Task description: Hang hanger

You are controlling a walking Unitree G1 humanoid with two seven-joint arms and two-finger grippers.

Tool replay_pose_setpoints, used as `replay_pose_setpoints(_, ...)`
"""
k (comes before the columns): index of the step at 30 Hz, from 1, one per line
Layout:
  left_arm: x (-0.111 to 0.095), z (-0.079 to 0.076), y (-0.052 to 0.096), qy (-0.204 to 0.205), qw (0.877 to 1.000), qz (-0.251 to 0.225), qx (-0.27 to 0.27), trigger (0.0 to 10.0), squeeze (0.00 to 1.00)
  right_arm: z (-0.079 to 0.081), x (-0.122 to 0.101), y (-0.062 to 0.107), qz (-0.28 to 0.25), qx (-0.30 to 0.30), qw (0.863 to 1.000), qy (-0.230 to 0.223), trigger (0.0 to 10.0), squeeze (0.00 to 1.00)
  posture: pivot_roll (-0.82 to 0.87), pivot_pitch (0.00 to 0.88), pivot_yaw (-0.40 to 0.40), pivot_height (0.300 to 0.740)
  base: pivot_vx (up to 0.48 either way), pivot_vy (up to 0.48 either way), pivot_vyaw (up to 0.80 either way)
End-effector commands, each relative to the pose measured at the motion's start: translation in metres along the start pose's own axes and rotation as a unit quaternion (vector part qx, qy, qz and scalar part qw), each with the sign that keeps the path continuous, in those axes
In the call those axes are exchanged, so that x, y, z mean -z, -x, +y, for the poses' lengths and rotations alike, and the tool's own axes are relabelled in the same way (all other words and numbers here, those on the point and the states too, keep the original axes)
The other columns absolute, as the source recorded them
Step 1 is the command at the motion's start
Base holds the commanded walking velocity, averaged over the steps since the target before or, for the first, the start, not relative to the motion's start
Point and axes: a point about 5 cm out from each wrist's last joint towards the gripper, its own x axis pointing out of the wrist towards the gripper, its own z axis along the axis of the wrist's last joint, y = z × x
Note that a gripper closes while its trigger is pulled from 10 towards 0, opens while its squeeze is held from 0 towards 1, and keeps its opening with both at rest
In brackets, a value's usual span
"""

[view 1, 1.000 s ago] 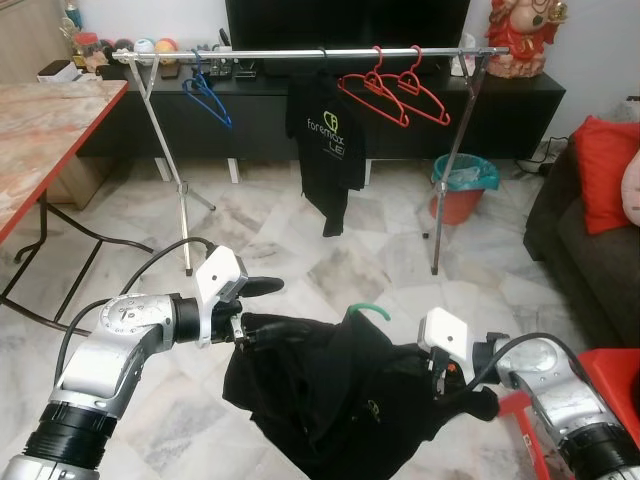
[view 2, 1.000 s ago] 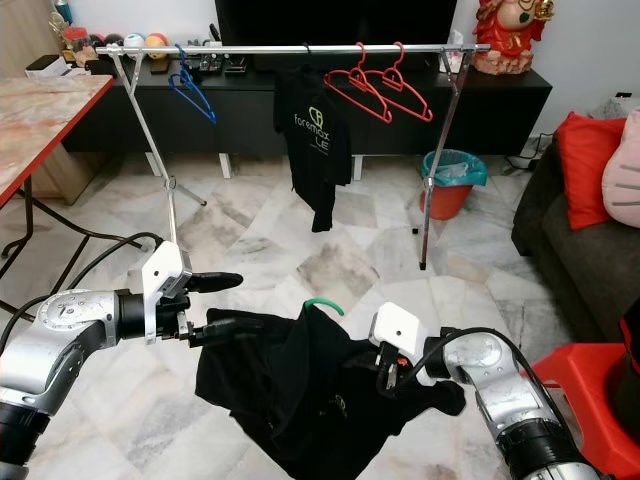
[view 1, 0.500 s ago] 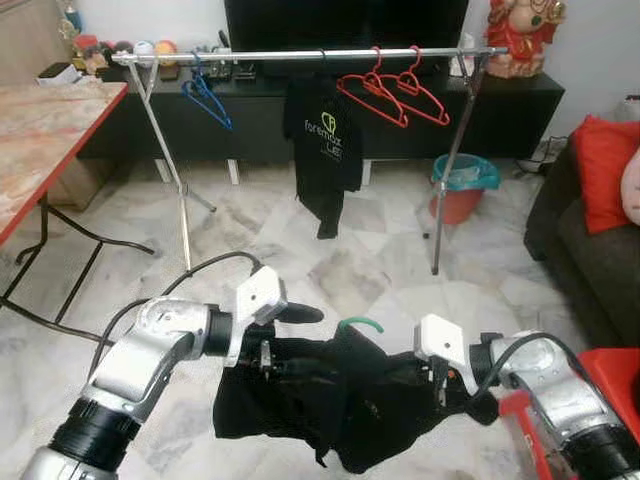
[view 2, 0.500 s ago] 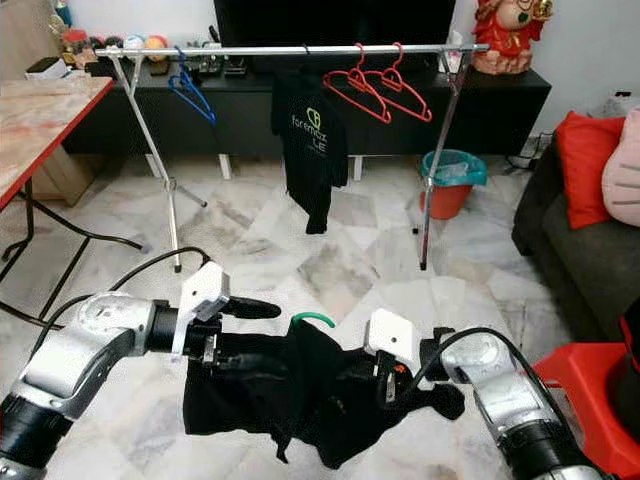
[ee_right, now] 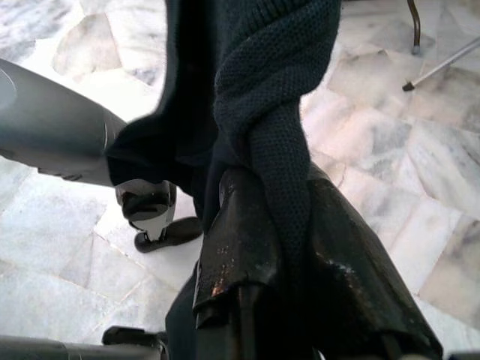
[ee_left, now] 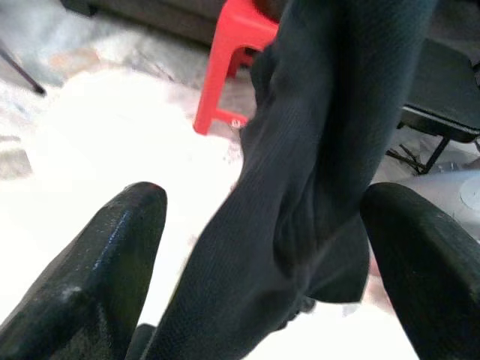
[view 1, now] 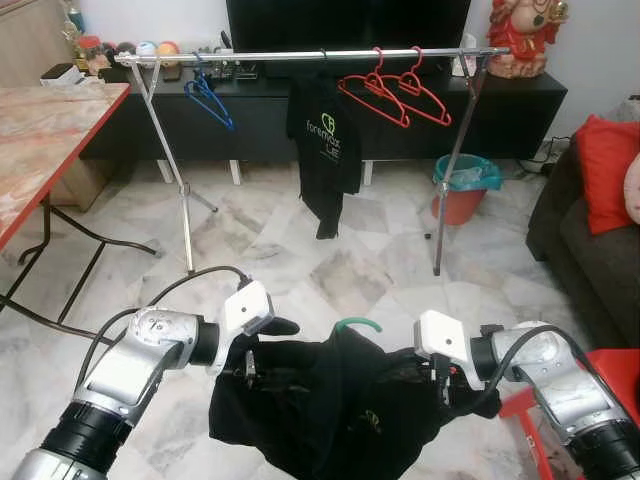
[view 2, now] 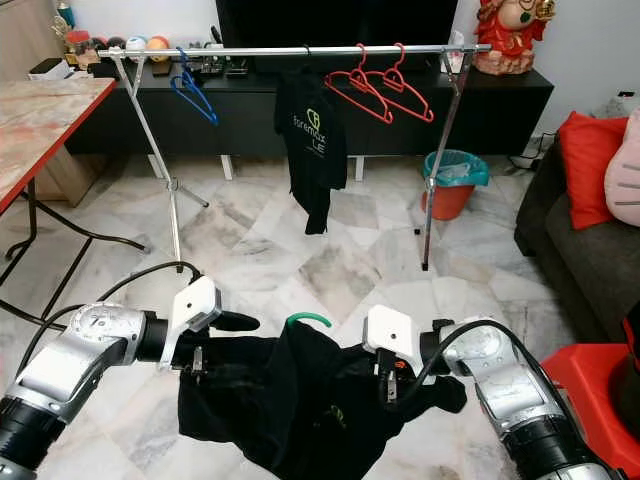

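A black shirt (view 1: 330,405) on a green hanger (view 1: 357,324) hangs low between the two arms, above the marble floor (view 1: 330,270); only the hanger's green hook shows, rising from the collar at the top of the bunched cloth. The left claw (view 1: 262,350) is at the shirt's left edge; in the left wrist view its two black fingers (ee_left: 90,270) stand wide apart with a fold of the dark cloth hanging between them, and I cannot tell whether either finger presses on it. The right claw (view 2: 392,385) is at the shirt's right side; in the right wrist view its fingers (ee_right: 247,247) are closed tight on a twisted rope of the black fabric.

Well ahead stands a silver clothes rail (view 1: 300,56) on thin legs; a blue hanger (view 1: 205,95) hangs near its left end, a second black T-shirt (view 1: 327,140) with a pale logo hangs near the middle, and two red hangers (view 1: 395,90) hang just right of it. Behind the rail runs a long dark TV cabinet (view 1: 520,100); a red-orange bin (view 1: 463,188) with a teal liner stands by the rail's right leg. A red-edged desk (view 1: 45,125) is at the left, a dark sofa (view 1: 590,250) with a red cushion (view 1: 605,170) at the right, and a red stool (view 2: 600,385) is beside the right arm.
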Motion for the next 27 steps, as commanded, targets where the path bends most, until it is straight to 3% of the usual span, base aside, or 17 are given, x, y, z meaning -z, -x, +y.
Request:
replay_pose_setpoints(1,0.005,-0.001,-0.005,-0.005,1.0,0.014,0.001,10.0,0.0,-0.003,-0.016,0.0,-0.026,-0.005,0.999,0.023,10.0,0.0,0.01,0.0,0.033,0.74,0.0,0.0,0.0)
replay_pose_setpoints(9,0.002,-0.002,-0.01,-0.002,1.0,0.003,0.013,10.0,0.0,0.001,-0.019,-0.003,-0.03,-0.016,0.999,0.023,10.0,0.0,0.01,0.0,0.033,0.74,0.0,0.0,0.0)
replay_pose_setpoints(10,0.002,-0.002,-0.01,-0.001,1.0,0.001,0.013,8.5,0.0,0.001,-0.019,-0.004,-0.03,-0.018,0.999,0.023,10.0,0.0,0.01,0.0,0.033,0.74,0.0,0.0,0.0)
replay_pose_setpoints(11,0.001,-0.002,-0.01,-0.001,1.0,-0.001,0.013,8.5,0.0,0.002,-0.019,-0.005,-0.029,-0.019,0.999,0.022,10.0,0.0,0.01,0.0,0.033,0.74,0.0,0.0,0.0)
replay_pose_setpoints(12,0.001,-0.002,-0.01,-0.002,1.0,-0.003,0.013,4.2,0.0,0.002,-0.018,-0.006,-0.029,-0.02,0.999,0.022,10.0,0.0,0.01,0.0,0.033,0.74,0.0,0.0,0.0)
replay_pose_setpoints(14,0.002,-0.001,-0.01,-0.001,1.0,-0.003,0.01,2.2,0.0,0.003,-0.018,-0.007,-0.029,-0.021,0.999,0.02,10.0,0.0,0.01,0.0,0.033,0.74,0.0,0.0,0.0)
replay_pose_setpoints(15,0.002,-0.002,-0.01,0.001,1.0,-0.002,0.012,0.0,0.0,0.003,-0.018,-0.008,-0.03,-0.021,0.999,0.02,10.0,0.0,0.01,0.0,0.033,0.74,0.0,0.0,0.0)
replay_pose_setpoints(27,0.001,-0.006,-0.014,0.008,1.0,-0.01,0.026,0.0,0.0,0.006,-0.018,-0.013,-0.035,-0.029,0.999,0.015,10.0,0.0,0.01,0.0,0.033,0.74,0.0,0.0,0.0)
